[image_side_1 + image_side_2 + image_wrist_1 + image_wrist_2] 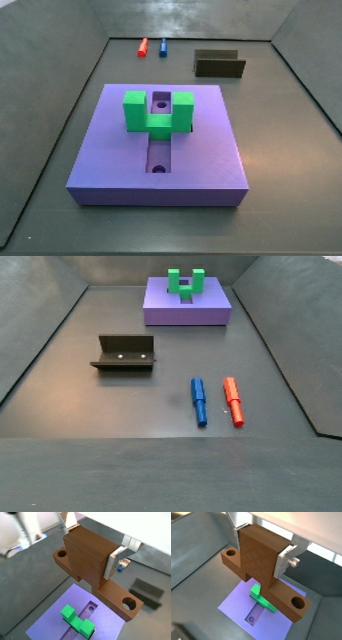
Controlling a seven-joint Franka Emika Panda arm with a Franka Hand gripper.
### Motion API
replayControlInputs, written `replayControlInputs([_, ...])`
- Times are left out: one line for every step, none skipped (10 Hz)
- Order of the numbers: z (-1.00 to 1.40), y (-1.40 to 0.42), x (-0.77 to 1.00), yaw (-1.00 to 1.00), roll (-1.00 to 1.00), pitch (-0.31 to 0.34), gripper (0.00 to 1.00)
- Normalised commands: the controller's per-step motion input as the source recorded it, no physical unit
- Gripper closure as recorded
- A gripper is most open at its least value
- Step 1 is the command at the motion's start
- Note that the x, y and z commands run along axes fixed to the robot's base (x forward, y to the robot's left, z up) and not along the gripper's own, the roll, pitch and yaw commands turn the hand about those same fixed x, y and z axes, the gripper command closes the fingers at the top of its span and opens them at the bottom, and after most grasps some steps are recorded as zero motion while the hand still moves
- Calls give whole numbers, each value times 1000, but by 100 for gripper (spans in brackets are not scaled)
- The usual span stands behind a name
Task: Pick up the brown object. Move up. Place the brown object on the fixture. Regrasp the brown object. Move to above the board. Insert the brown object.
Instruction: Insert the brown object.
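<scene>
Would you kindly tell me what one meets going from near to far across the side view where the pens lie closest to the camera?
Blue pen and red pen side by side, then the fixture, then the board, then the green block on it. The claw holds the brown object only in the wrist views.

light: even, bright | shadows: soft | glare: rear floor sheen | focus: sharp

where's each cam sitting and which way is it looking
Wrist view: on the arm, looking down past the gripper shut on the brown object at the board.
Wrist view: same from the opposite side; fingers show.
Side view: beyond the board, facing the fixture; no robot.
Side view: opposite end; fixture nearer.
All share the board.
</scene>
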Motion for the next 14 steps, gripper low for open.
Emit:
replayControlInputs([-114,-91,0,-786,-234,-1,100])
replayControlInputs([-134,-77,0,-809,-224,-7,100])
replayControlInputs([-157,-71,0,-814,-220,-3,100])
replayControlInputs([-220,-51,0,-834,-201,0,100])
replayControlInputs([-311,-23,0,-863,-174,14,100])
replayControlInputs([-337,-9,0,-869,-167,33,100])
replayControlInputs([-349,-3,0,-871,-167,46,100])
replayControlInputs([-351,0,0,-871,-167,50,100])
replayControlInputs([-354,0,0,-869,-167,50,100])
replayControlInputs([-357,0,0,-869,-166,54,100])
replayControlInputs([-371,0,0,-871,-163,71,100])
replayControlInputs([-374,0,0,-871,-164,83,100])
replayControlInputs([-374,0,0,-869,-166,106,100])
replayControlInputs([-374,0,0,-866,-167,131,100])
